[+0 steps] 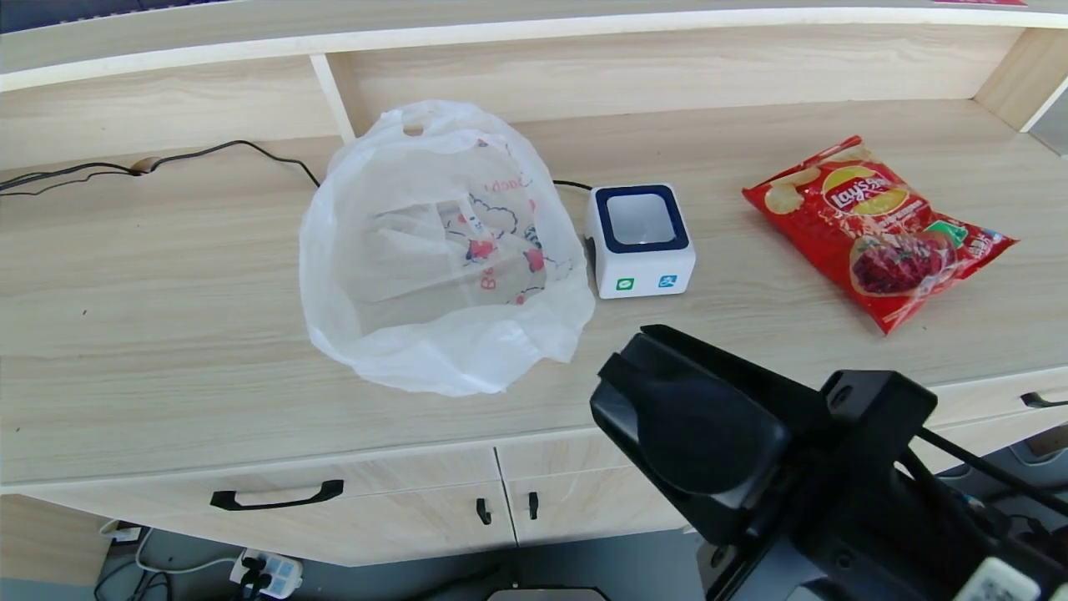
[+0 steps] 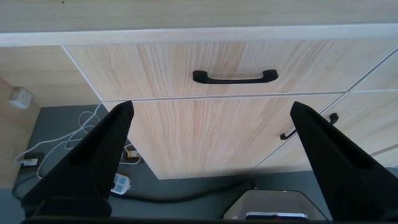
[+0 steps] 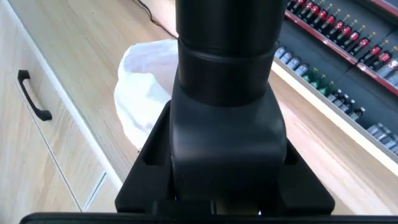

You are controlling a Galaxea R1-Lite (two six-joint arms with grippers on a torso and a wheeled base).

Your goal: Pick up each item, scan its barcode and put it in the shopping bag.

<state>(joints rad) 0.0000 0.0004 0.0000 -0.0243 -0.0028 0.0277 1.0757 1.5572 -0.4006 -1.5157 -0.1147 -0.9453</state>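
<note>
The bag of chips (image 1: 876,229) lies flat on the tabletop (image 1: 167,334), past the right pincer (image 1: 692,417) and off to its right, well apart from it. Nothing holds the chips. They lie with the picture side up, so I think the barcode is on the side we cannot see.

The scanner (image 1: 641,240) sits straight ahead of the right pincer, between the chips and the shopping bag (image 1: 434,250). Its glass window faces up, so a thing can be held over it to be read. A cable (image 1: 209,152) runs away behind it.

The shopping bag is ahead of the right pincer and to its left, touching the scanner or just beside it. Its mouth is spread wide and tipped toward the robot, which should make it easy to drop things in. I cannot tell if something is already inside.

The right pincer hangs near the front edge of the tabletop, closer to the robot than all three things. It is clenched on something, but I cannot tell what.

The left pincer (image 2: 211,106) is released, wide apart and holding nothing. It is down low, under the tabletop edge, facing a drawer (image 2: 211,134) with a black handle (image 2: 235,77). It is out of the way there.

I think the job is under way: the chips must be picked up later.
</note>
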